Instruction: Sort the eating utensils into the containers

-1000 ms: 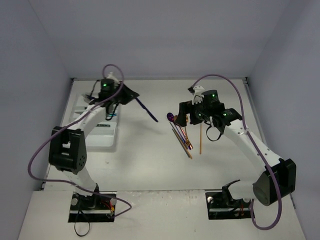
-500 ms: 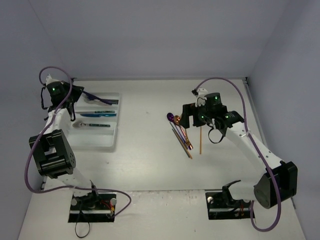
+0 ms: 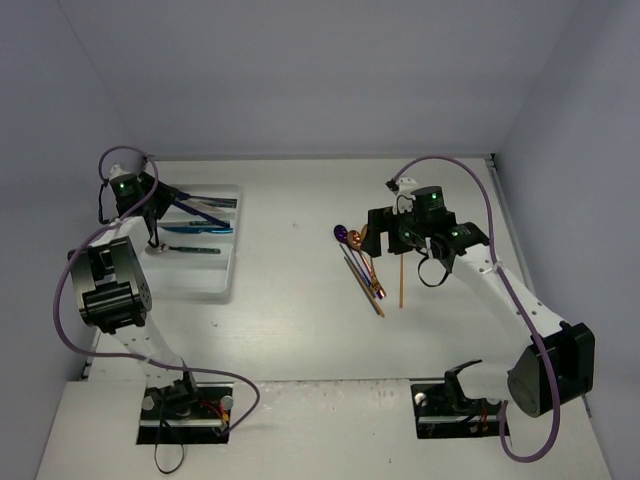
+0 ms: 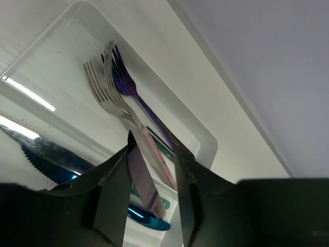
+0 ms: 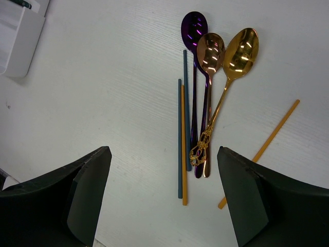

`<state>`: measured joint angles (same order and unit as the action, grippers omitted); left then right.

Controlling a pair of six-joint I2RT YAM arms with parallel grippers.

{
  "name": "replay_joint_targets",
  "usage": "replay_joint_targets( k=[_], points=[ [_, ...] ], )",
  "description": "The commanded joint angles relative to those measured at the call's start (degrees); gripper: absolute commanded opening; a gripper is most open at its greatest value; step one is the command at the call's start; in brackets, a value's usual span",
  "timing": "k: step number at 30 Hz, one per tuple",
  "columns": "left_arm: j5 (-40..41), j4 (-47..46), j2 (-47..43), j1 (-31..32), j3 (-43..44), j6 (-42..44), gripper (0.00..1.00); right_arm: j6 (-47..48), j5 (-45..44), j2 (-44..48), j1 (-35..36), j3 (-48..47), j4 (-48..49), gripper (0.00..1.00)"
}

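Utensils lay in two places: three spoons and some slim sticks (image 5: 185,103) on the white surface (image 3: 300,330) at mid-right, and several pieces in the white tray (image 3: 218,288) at the far left. The left end effector (image 4: 151,149) hung over the tray's far compartment, where a silver fork (image 4: 97,82) and a purple fork (image 4: 123,82) lay side by side, tines toward the end wall. Its fingers stood close on either side of a pinkish handle (image 4: 146,180), but whether they clenched it or were free of it could not be told. The step in hand looked like setting a knife down in the tray. That would go best with the handle brought parallel to the compartment walls and low before any release, then a straight lift so nothing got dragged. The right end effector (image 5: 163,152) hovered released, fingers spread wide, above the purple spoon (image 5: 194,25), copper spoon (image 5: 210,49) and gold spoon (image 5: 240,49), whose bowls crowded together and whose handles converged. A clean pick would probably take the gold one just under its bowl, where its handle stood apart from its neighbours.
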<state>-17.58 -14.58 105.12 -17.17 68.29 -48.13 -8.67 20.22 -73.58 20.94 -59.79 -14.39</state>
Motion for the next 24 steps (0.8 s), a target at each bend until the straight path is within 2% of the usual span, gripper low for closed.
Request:
replay_joint_targets(
  k=[1,8,12,17,19,24],
  points=[
    [4.0,-2.5,-6.7,-0.1,-1.0,7.4,0.50,0.6,0.6,1.7,-0.6,0.0,1.8,0.82],
    [10.6,8.8,-9.4,-0.1,1.3,18.6,0.66,0.3,0.0,1.9,-0.6,0.6,1.8,0.82],
    [15.5,17.0,-9.8,-0.1,5.2,23.5,0.68,-0.3,-1.9,1.5,-0.6,1.1,1.8,0.82],
    [18.8,22.3,-12.0,0.1,6.9,26.6,0.69,-2.0,-6.9,0.8,-0.5,1.6,1.4,0.80],
    [18.9,24.2,-13.3,0.8,7.0,26.6,0.69,-2.9,-9.2,0.2,-0.5,1.6,0.9,0.76],
    [19.0,29.8,-20.4,8.4,7.1,26.3,0.69,-5.3,-14.2,-2.3,-0.5,1.6,-0.5,0.63]
  ],
)
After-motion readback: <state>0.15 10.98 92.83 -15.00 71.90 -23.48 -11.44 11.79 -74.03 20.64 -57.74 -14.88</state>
